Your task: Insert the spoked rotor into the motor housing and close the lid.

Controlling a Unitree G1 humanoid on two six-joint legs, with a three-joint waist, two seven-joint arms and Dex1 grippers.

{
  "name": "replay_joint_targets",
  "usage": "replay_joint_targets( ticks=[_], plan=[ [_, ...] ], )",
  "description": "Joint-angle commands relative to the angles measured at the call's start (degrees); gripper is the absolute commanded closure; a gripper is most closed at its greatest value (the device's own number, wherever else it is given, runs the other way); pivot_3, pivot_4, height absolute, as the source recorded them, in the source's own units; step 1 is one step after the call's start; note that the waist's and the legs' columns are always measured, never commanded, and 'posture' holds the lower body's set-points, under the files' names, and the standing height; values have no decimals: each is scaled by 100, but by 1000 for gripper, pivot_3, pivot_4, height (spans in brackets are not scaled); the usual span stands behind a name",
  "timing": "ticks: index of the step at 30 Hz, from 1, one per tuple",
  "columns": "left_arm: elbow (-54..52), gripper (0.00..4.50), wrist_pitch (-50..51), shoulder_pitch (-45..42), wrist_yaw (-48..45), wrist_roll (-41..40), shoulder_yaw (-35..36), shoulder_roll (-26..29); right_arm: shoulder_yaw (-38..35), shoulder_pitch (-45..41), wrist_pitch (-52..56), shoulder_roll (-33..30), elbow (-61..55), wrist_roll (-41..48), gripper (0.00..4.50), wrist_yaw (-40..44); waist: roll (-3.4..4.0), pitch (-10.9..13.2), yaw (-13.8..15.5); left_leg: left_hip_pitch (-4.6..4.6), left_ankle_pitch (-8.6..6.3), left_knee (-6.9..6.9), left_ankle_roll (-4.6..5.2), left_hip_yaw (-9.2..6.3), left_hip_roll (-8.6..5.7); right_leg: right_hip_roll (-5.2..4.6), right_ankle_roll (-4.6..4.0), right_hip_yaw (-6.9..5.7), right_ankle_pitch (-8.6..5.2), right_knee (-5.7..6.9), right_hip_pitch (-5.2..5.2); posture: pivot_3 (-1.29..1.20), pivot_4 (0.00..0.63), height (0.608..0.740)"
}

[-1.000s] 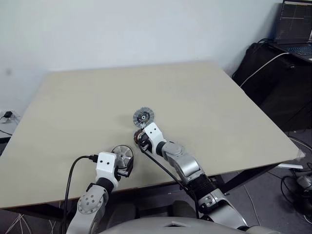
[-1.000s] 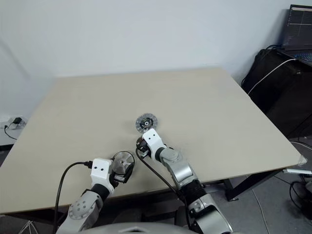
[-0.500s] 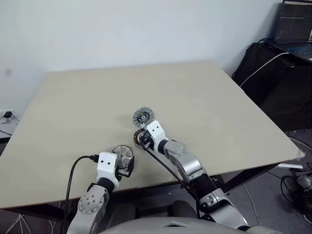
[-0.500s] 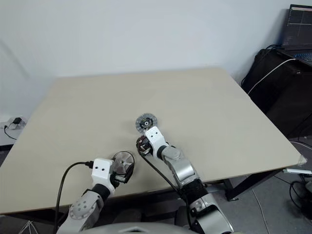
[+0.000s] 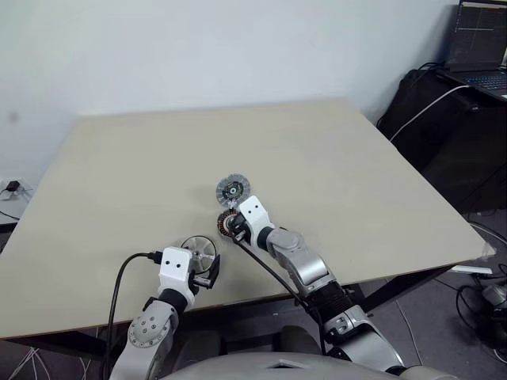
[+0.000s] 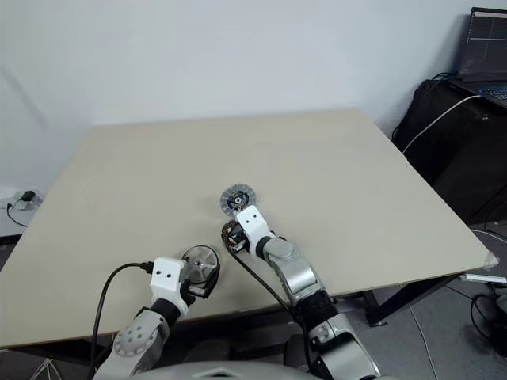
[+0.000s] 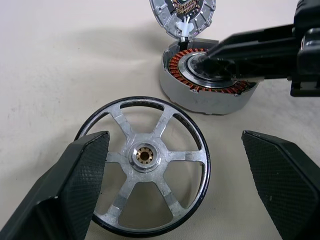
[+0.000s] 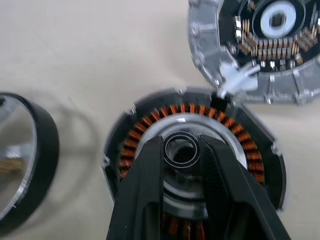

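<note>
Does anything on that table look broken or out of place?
Nothing looks broken. The spoked rotor lies flat beside the motor housing, not in it, and the right end effector pinches a small ring at the housing's centre.

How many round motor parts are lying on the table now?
3. The spoked rotor lies nearest, between the open left gripper fingers. The motor housing sits beyond it, with the right gripper at its centre. The lid lies just behind the housing.

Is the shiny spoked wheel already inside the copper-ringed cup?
No. The spoked rotor lies on the table beside the motor housing.
</note>
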Motion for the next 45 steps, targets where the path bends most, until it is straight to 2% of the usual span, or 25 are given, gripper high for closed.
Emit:
replay_joint_targets(
  ticks=[1, 24, 34, 39, 42, 45],
  plan=[
    [-79, 0, -97, -41, -19, -22, -6, -23, -111, -122, -111, 14, -62, 16, 3804, -32, 0, 0, 0, 0, 0, 0, 0, 0, 0, 0, 0, 0, 0, 0, 0, 0, 0, 740],
    [-89, 0, -89, 4, -15, -40, -39, -46, -164, -175, -155, 26, 78, 9, 3804, -84, 0, 0, 3, 1, 1, 1, 0, 0, 0, 0, 0, 0, 0, 2, 1, 0, 0, 740],
    [-45, 0, -94, -24, -35, -55, -51, -51, -90, -17, -12, -60, -324, 62, 528, 115, 1, -1, 14, 1, 6, 1, 9, 0, 0, 2, 0, 0, 0, 2, 1, 0, 0, 740],
    [-44, 0, -90, -27, -37, -60, -50, -49, -189, 70, 37, -7, -709, 217, 528, 164, 1, -1, 26, 1, 6, 1, 9, 0, 0, 1, 0, 0, 0, 2, 1, 0, 0, 740],
    [-35, 0, -84, -46, -41, -63, -46, -48, -193, 41, 60, 36, -786, 223, 1124, 105, 0, -1, 25, 1, 6, 1, 8, 0, 0, 1, 0, 1, 0, 2, 1, 0, 0, 740],
    [-22, 0, -85, -66, -46, -68, -43, -50, -149, -22, 123, 68, -696, 99, 2086, -80, 0, -1, 26, 1, 6, 1, 8, 0, 1, 2, 0, 0, 0, 3, 1, 0, 0, 740]
  ],
)
